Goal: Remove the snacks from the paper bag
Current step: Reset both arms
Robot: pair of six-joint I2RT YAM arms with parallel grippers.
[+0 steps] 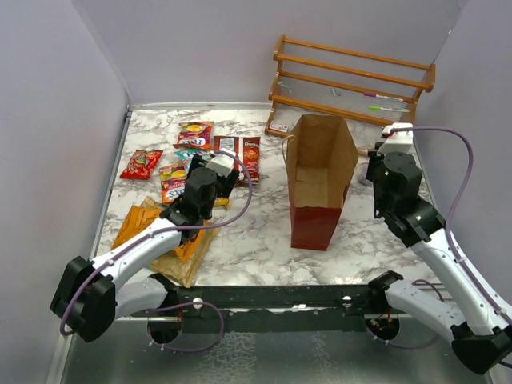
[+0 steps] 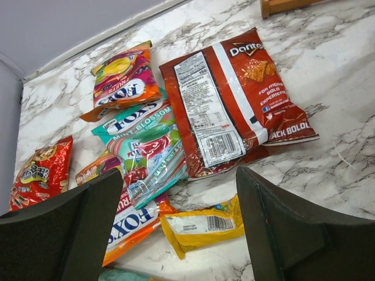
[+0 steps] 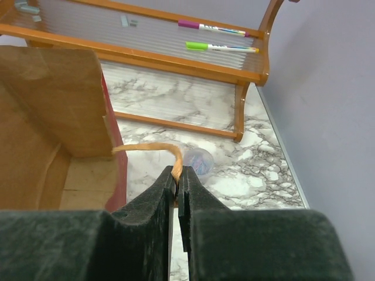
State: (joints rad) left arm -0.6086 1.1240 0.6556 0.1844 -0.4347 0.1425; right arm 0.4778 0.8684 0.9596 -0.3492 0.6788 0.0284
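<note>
Red paper bag [image 1: 316, 216], one, handle [image 3: 146, 146] pinched in right gripper [image 3: 177, 175]; at least eight snack packets [image 2: 234, 99] under wide-open left gripper [image 2: 179, 187].

Light: bright, even, from overhead.
Shadows: soft and faint around the bag [image 1: 316, 228] on the bench [image 1: 256, 240].
Glare: mild sheen on the packets [image 2: 234, 99].
Focus: left fingers [image 2: 70, 234] and right fingers [image 3: 146, 234] dark, soft-edged close up; rest sharp.
</note>
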